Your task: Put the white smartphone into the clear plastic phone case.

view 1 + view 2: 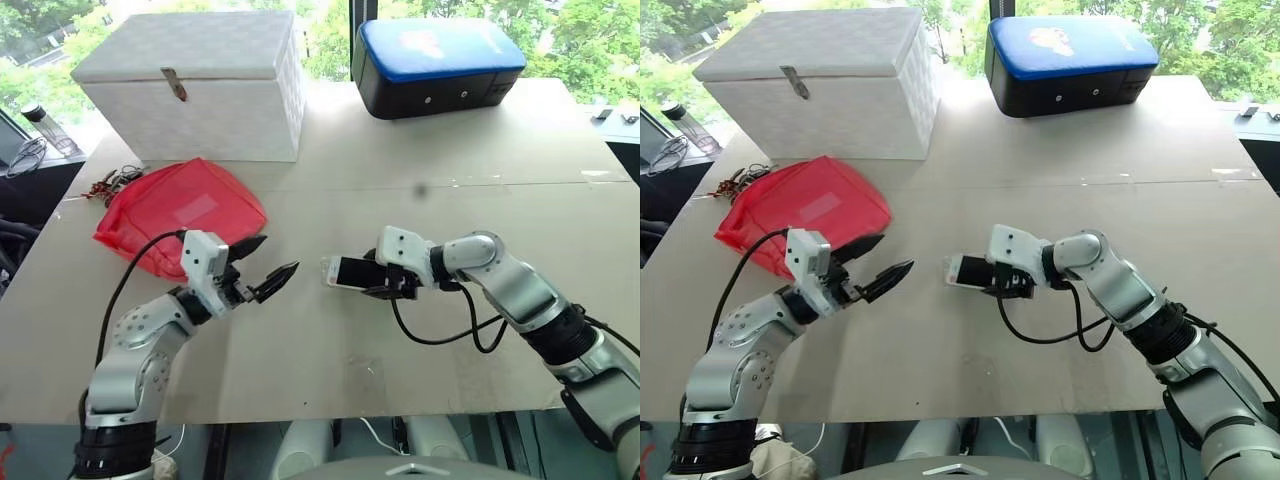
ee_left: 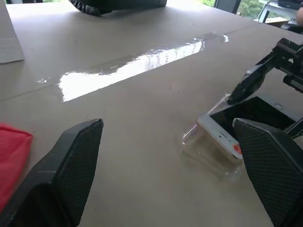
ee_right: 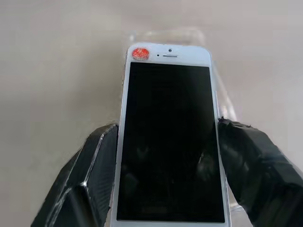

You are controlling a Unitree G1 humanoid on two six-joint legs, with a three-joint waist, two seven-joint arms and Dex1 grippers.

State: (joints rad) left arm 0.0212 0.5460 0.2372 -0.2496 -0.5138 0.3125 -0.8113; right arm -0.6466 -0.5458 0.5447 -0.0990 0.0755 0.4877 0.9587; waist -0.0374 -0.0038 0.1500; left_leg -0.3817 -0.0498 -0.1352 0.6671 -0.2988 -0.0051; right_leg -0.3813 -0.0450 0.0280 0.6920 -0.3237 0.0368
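Two silver-grey metal arms end in white, boxy wrist housings, each carrying a pair of black, tapered fingers with a fine cross-hatched texture on their pads. A black cable loops from each wrist housing back along the forearm. The right arm shows rounded silver joint shells and a ribbed black band; the left arm has small dark screw holes.

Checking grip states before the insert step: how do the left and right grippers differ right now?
The left gripper is open and holds nothing; the right gripper is shut on the white smartphone, its fingers on the long edges. The left hangs beside the red pouch; the right is mid-table, where the clear plastic phone case surrounds the phone's end. Both have black fingers.
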